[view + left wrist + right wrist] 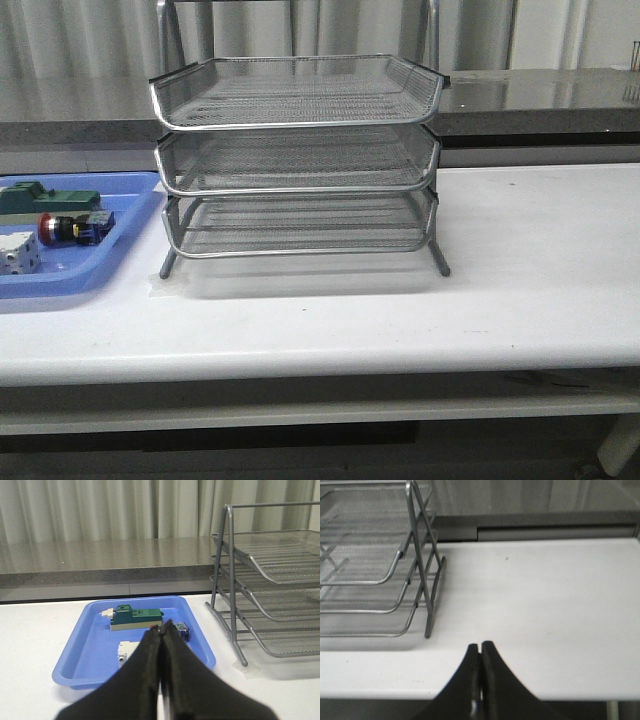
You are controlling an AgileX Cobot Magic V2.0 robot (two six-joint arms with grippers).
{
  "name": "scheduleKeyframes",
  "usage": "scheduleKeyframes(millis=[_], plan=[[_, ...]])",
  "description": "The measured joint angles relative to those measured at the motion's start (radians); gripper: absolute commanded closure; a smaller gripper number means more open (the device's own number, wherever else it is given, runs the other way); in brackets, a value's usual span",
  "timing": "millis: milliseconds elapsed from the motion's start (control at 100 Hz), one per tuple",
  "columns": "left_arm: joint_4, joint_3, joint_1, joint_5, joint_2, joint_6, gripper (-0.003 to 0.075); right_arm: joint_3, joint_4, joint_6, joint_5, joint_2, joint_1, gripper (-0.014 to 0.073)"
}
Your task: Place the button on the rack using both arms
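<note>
So nothing is picked up yet: my left tool [161, 630] is clenched on nothing, hanging short of the blue tray [80, 650], and my right tool [480, 647] is likewise clenched and empty over the bare surface [545, 605] beside the rack [300, 150]. The button [72, 228] lies on its side in that tray, just beside the rack's lowest tier, between the green block [45, 198] and the white block [18, 252]. All 3 tiers look bare. I judge this the opening step; next my right tool must spread its fingers and move, while my left stays still and clenched.
</note>
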Motion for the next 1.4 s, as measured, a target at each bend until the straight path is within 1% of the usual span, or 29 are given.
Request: scheduleKeyframes(millis=[160, 290, 550, 600, 670, 740, 860, 930, 1030, 1090, 1150, 1240, 1280, 1400], plan=[[0.0, 0.0, 0.0, 0.0, 0.0, 0.0, 0.0741, -0.088, 0.095, 0.0, 0.077, 0.181, 0.0, 0.0653], [0.0, 0.0, 0.0, 0.0, 0.0, 0.0, 0.0741, -0.094, 0.181, 0.0, 0.086, 0.29, 0.0, 0.0653], [0.0, 0.0, 0.0, 0.0, 0.0, 0.0, 0.0741, -0.094, 0.275, 0.0, 0.088, 0.423, 0.0, 0.0648], [0.0, 0.0, 0.0, 0.0, 0.0, 0.0, 0.0741, -0.094, 0.286, 0.0, 0.088, 0.433, 0.0, 0.0625], [0.0, 0.0, 0.0, 0.0, 0.0, 0.0, 0.0741, -0.094, 0.306, 0.0, 0.088, 0.446, 0.0, 0.0563], [0.0, 0.0, 0.0, 0.0, 0.0, 0.0, 0.0741, -0.094, 0.324, 0.0, 0.088, 0.456, 0.0, 0.047], [0.0, 0.0, 0.0, 0.0, 0.0, 0.0, 0.0741, -0.095, 0.361, 0.0, 0.085, 0.467, 0.0, 0.0277], [0.0, 0.0, 0.0, 0.0, 0.0, 0.0, 0.0741, -0.095, 0.379, -0.011, 0.083, 0.474, 0.0, 0.0212], [0.0, 0.0, 0.0, 0.0, 0.0, 0.0, 0.0741, -0.095, 0.424, -0.038, 0.071, 0.49, 0.0, 0.0202], [0.0, 0.0, 0.0, 0.0, 0.0, 0.0, 0.0741, -0.095, 0.47, -0.052, 0.062, 0.503, 0.0, 0.0202], [0.0, 0.0, 0.0, 0.0, 0.0, 0.0, 0.0741, -0.097, 0.524, -0.094, 0.048, 0.523, 0.0, 0.0202], [0.0, 0.0, 0.0, 0.0, 0.0, 0.0, 0.0741, -0.097, 0.662, -0.185, 0.028, 0.569, 0.0, 0.0202], [0.0, 0.0, 0.0, 0.0, 0.0, 0.0, 0.0741, -0.097, 0.704, -0.215, 0.021, 0.586, 0.002, 0.0202], [0.0, 0.0, 0.0, 0.0, 0.0, 0.0, 0.0741, -0.098, 0.898, -0.37, -0.013, 0.672, 0.017, 0.0202]])
